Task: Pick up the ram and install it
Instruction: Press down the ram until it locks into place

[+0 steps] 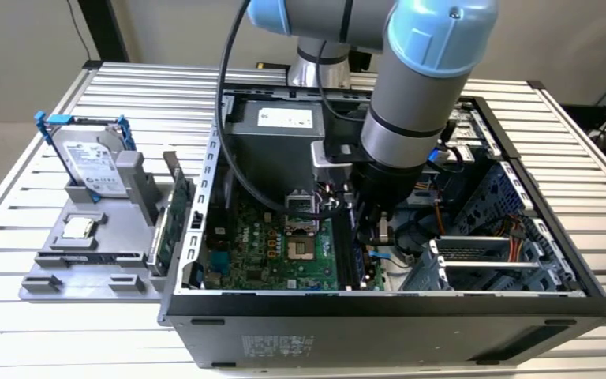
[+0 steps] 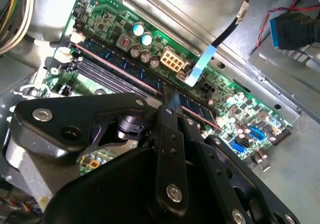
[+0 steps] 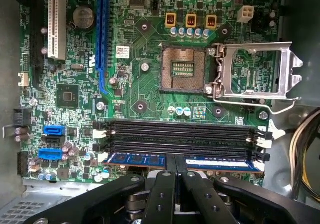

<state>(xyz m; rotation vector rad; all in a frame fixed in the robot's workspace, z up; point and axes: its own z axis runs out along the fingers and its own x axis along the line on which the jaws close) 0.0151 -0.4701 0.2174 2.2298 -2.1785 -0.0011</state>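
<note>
The arm reaches down into the open black computer case (image 1: pixel 387 304) that lies on the slatted metal surface (image 1: pixel 555 158), and its black end effector (image 3: pixel 176 170) sits right over the bank of memory slots on the green motherboard (image 3: pixel 145 92). In the first wrist view the two black fingers (image 3: pixel 167 184) stand close together, narrowed onto the top edge of the ram (image 3: pixel 137 159), a long thin blue circuit-board stick with small dark chips. The ram stands on edge in the slot of the bank nearest the end effector, parallel to the empty black memory slots (image 3: pixel 180 134) just beside it, and it runs most of the length of that slot between the white latches at the ends. How deep it sits in the slot I cannot tell.

In the second wrist view the same stick (image 2: pixel 120 67) shows as a dark blue strip running along the slots, with the fingertips (image 2: pixel 167 97) closed over its middle.

Beyond the slots lies the open square processor socket (image 3: pixel 182 69) with its silver metal retention frame (image 3: pixel 255 74) swung up beside it.

In the exterior view a grey holder tray (image 1: pixel 82 253) rests on the surface at the exterior view's left of the case, carrying an upright silver hard drive (image 1: pixel 87 162).
</note>
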